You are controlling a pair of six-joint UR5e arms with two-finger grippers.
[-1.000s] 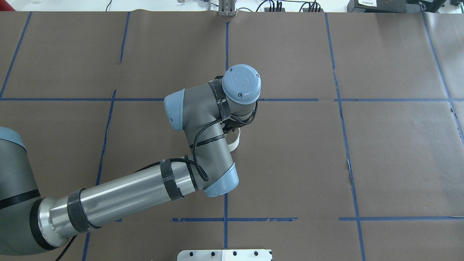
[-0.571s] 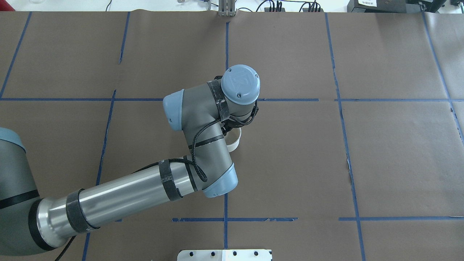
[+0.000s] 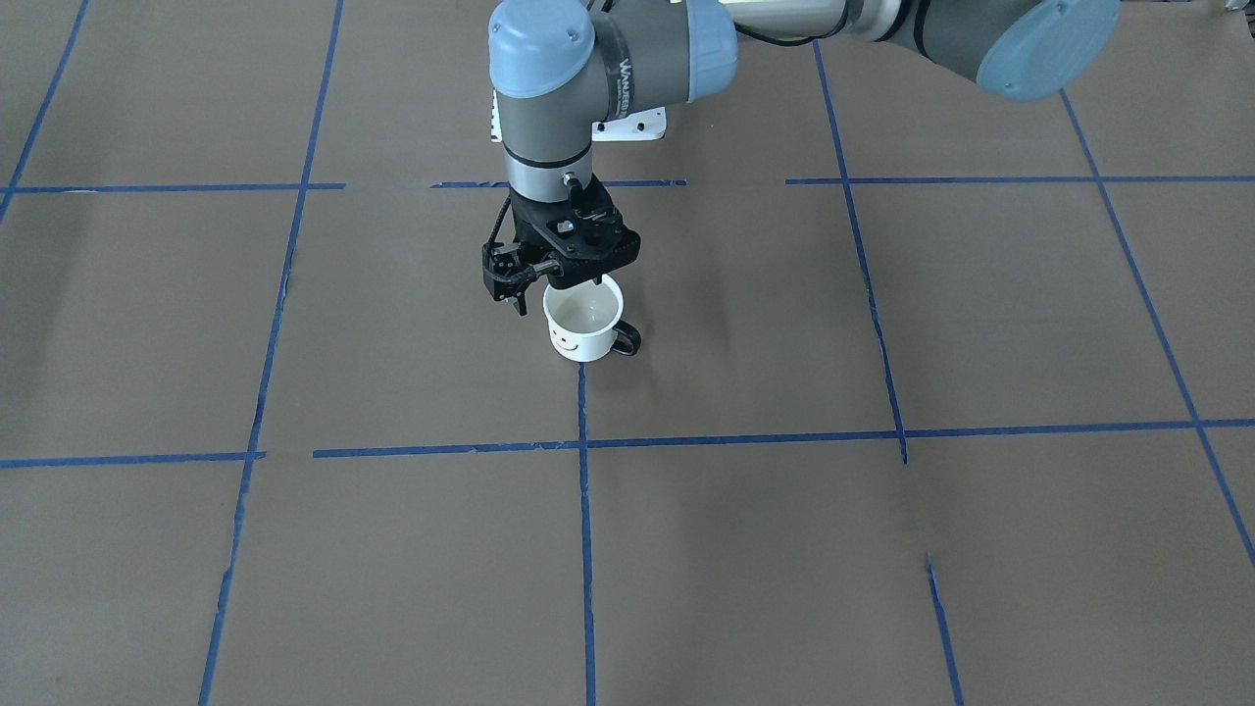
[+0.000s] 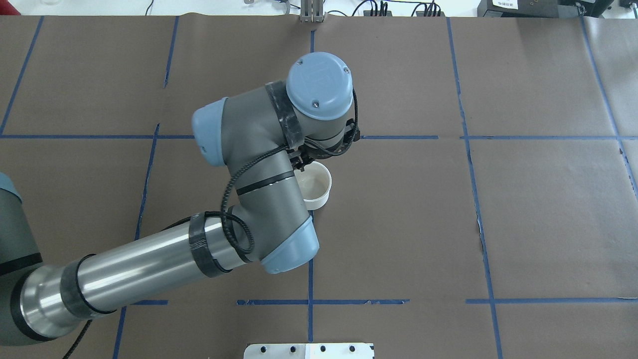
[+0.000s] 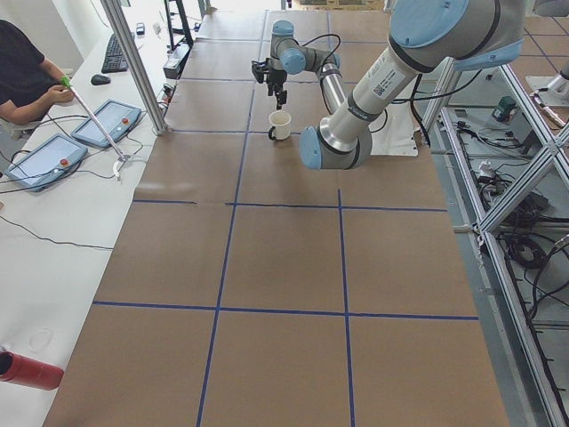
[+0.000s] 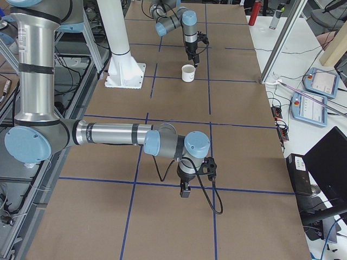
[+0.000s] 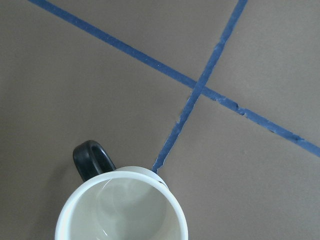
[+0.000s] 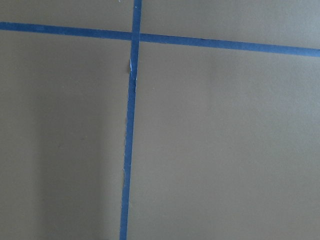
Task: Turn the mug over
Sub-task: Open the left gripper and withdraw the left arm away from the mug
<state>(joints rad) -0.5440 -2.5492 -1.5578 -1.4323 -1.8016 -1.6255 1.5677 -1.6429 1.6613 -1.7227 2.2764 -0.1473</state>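
Note:
The white mug [image 3: 584,331] stands upright on the brown table, mouth up. Its smiley face is toward the front-facing camera and its black handle [image 3: 627,339] points to that view's right. It also shows in the overhead view [image 4: 316,187], the left wrist view [image 7: 123,210] and both side views [image 5: 280,125] [image 6: 188,72]. My left gripper [image 3: 537,294] hangs just above the mug's rim on its far side, jaws apart and empty, not touching the mug. In the overhead view the wrist hides most of it. My right gripper [image 6: 184,190] hangs low over bare table far from the mug; it is open.
Blue tape lines [image 4: 310,75] divide the brown table cover into squares. A white arm base plate [image 6: 126,76] stands on the robot's side of the table. Tablets [image 5: 40,160] and an operator are on the white bench beyond the far edge.
My left wrist has risen, uncovering more of the mug. The mug, earlier mostly hidden under the wrist, now stands with most of its mouth showing.

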